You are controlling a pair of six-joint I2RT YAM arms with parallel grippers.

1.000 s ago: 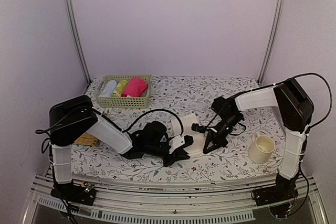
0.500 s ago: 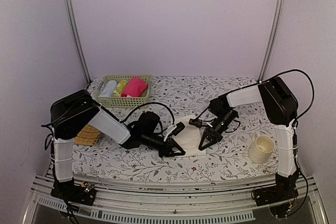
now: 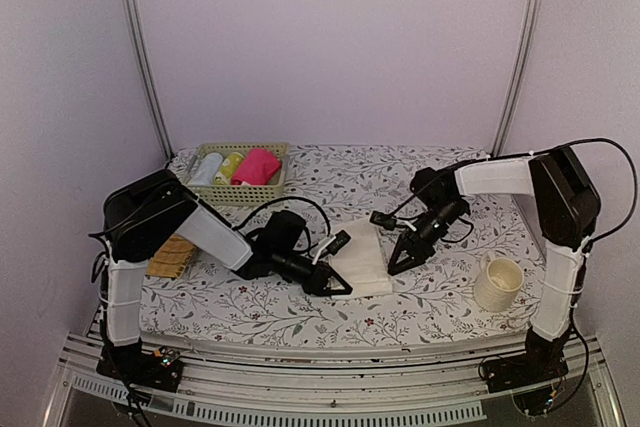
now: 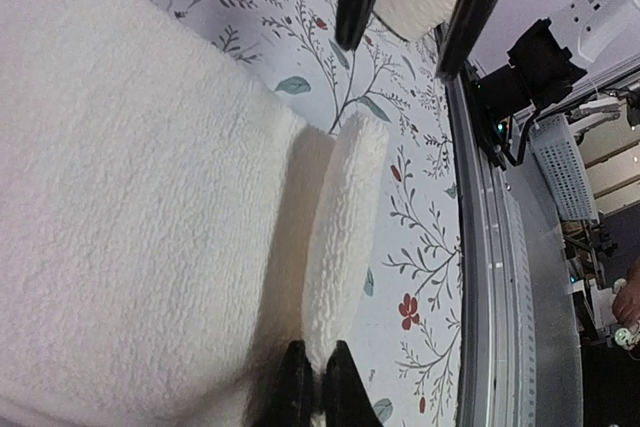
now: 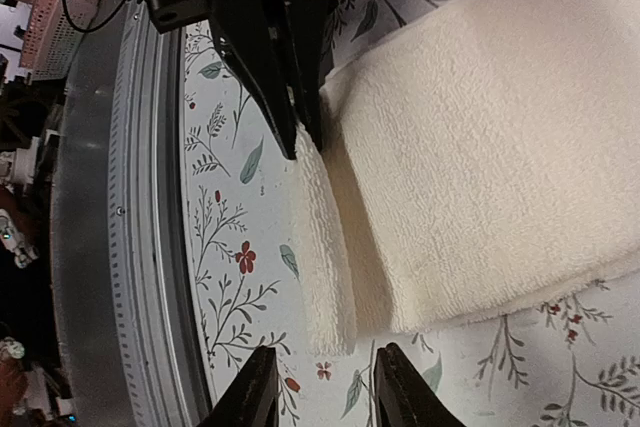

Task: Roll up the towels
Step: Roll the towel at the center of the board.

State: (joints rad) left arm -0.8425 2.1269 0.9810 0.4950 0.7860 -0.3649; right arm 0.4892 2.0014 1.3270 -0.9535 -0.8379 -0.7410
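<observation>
The cream-white towel (image 3: pixel 362 255) lies folded on the flowered table, with its near edge standing up as a narrow fold (image 4: pixel 345 217). My left gripper (image 4: pixel 318 387) is shut on the left end of that fold, low at the towel's near left corner (image 3: pixel 338 285). My right gripper (image 5: pixel 318 387) is open with nothing between its fingers. It hangs just off the fold's right end (image 5: pixel 325 277), at the towel's right side (image 3: pixel 398 261). The bright pink towel (image 3: pixel 257 165) sits rolled in the basket at the back left.
A green basket (image 3: pixel 235 193) at the back left also holds a white and a yellow roll. A cream mug (image 3: pixel 497 283) stands at the front right. A tan straw mat (image 3: pixel 168 257) lies at the left, partly under the left arm. The table's metal front rail (image 5: pixel 140 247) is close.
My right gripper has opened and let go of the towel's edge, rising a little. The towel has settled flatter on the table. My left gripper stays shut on it.
</observation>
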